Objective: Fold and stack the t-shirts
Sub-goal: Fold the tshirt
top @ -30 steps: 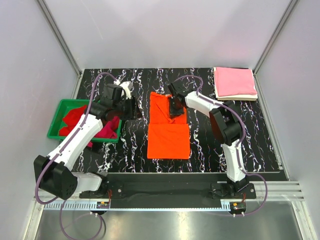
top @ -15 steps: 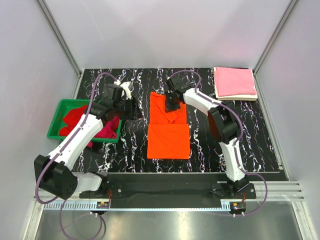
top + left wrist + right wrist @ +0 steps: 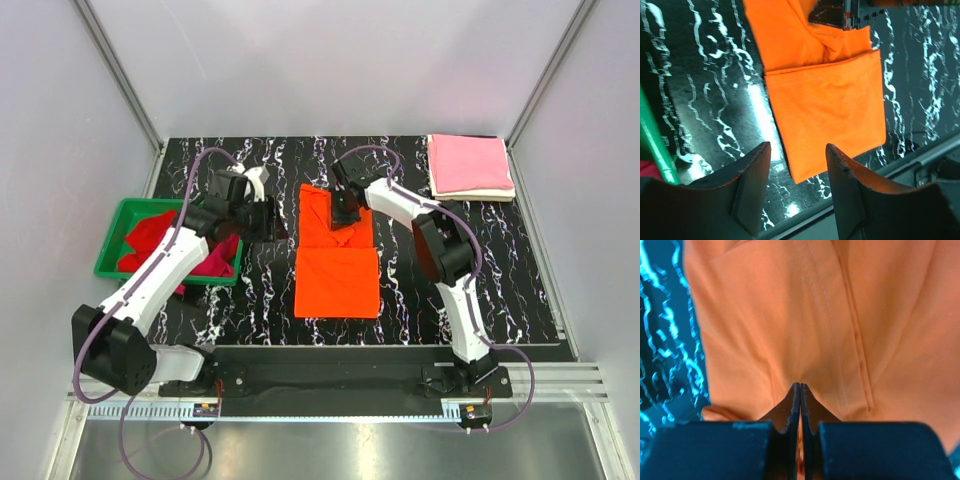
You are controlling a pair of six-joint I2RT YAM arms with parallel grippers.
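Only a thin edge of the cream shirt point(image 3: 475, 194) shows under the pink shirt point(image 3: 468, 164). The left arm point(image 3: 165, 268) covers part of the red shirts point(image 3: 147, 235) in the green bin point(image 3: 145, 204). The left wrist view cuts the orange shirt point(image 3: 830, 105) off at its top edge.

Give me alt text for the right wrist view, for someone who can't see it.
The right claw is shut, its tips resting on the orange t-shirt, which fills nearly the whole view. A strip of dark marbled table shows at the left edge.
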